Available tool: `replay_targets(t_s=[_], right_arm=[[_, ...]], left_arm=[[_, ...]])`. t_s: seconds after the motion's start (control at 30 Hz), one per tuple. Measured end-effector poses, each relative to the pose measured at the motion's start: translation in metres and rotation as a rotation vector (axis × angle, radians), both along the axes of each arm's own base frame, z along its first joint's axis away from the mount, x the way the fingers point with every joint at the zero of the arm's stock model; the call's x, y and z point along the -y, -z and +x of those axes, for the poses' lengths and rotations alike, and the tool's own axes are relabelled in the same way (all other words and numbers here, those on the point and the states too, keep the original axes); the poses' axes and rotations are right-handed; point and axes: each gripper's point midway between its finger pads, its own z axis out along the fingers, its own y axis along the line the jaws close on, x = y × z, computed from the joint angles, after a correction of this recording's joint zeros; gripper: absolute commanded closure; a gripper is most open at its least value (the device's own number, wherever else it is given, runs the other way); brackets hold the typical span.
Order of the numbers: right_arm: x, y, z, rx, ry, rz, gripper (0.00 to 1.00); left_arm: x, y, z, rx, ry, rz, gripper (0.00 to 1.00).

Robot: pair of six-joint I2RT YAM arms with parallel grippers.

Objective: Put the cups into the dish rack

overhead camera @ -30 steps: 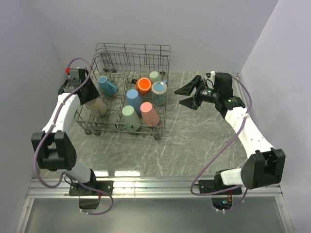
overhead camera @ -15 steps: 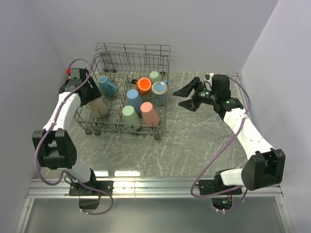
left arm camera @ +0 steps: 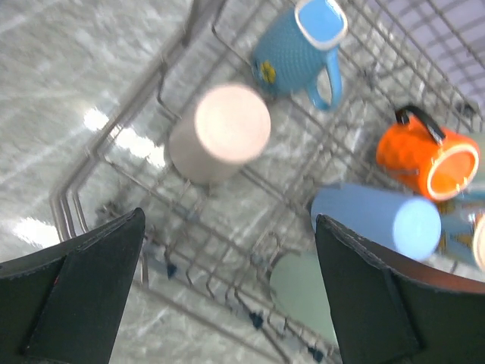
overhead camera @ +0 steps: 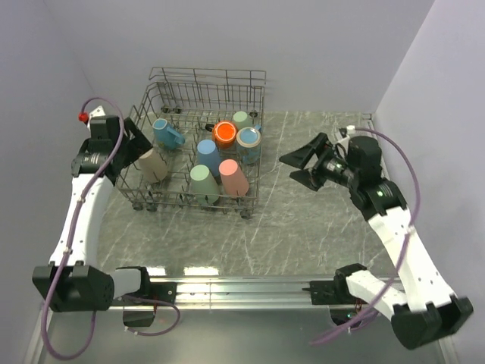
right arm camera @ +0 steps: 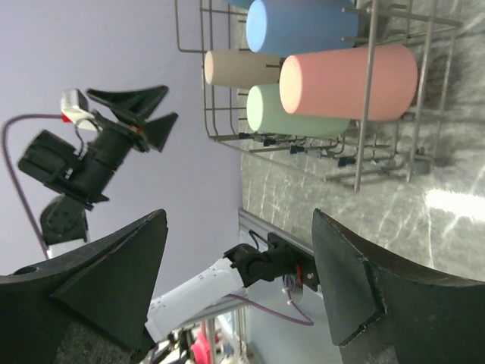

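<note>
The grey wire dish rack (overhead camera: 206, 70) stands at the back left of the table. Inside it are several cups: a beige cup (overhead camera: 154, 163), a blue mug (overhead camera: 167, 133), an orange mug (overhead camera: 224, 134), a pale green cup (overhead camera: 242, 120), a blue cup (overhead camera: 208, 155), a green cup (overhead camera: 202, 182) and a pink cup (overhead camera: 233, 178). My left gripper (overhead camera: 135, 142) is open and empty at the rack's left side, above the beige cup (left arm camera: 227, 129). My right gripper (overhead camera: 298, 168) is open and empty, well right of the rack.
Another mug (overhead camera: 248, 144) with a pale rim lies next to the orange mug. The rack's tall wire sides (left arm camera: 114, 152) and upright tines (right arm camera: 364, 136) surround the cups. The side walls stand close on the left and right. A metal rail (overhead camera: 242, 284) runs along the near edge.
My left gripper has drawn back to the left and risen, away from the beige cup. My right gripper has pulled back to the right and nearer, away from the rack. The left opened wider; the right stayed open.
</note>
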Motion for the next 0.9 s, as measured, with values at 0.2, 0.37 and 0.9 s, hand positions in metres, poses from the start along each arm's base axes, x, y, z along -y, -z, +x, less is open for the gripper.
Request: replay_targets(t_s=[0.2,0.37,0.9], right_arm=[[0.024,-0.012,-0.049,0.063,0.075,-0.008,0.12],[0.038,-0.005,-0.080,0.076,0.120,0.013,0.08],[0.023,0.007,-0.085,0.045,-0.069,-0.097,0.04]], left_arm=[[0.030,0.020,-0.022,-0.013,0.097,-0.045,0.01],[0.041,0.021,-0.032,-0.010,0.136,-0.051,0.01],[0.042,-0.014,-0.063,0.135,0.152,-0.038,0.01]])
